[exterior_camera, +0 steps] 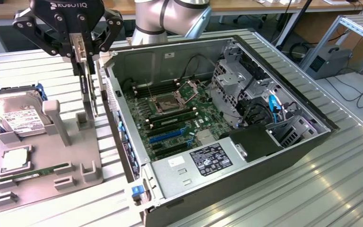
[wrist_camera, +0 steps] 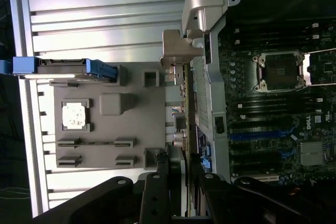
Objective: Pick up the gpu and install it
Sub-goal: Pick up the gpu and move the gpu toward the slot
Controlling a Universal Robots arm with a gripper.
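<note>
Jaws clamp the gpu (exterior_camera: 89, 90) edge-on, its long axis level, hanging just beside the computer case (exterior_camera: 168, 59).

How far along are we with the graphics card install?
Done: the gripper is closed on the graphics card, which hangs over the gap between the grey parts tray and the case. Its lower edge is clear of the holder. In hand: the card, beside the open computer case. Left: seating it, since the blue slots on the motherboard are bare.
</note>
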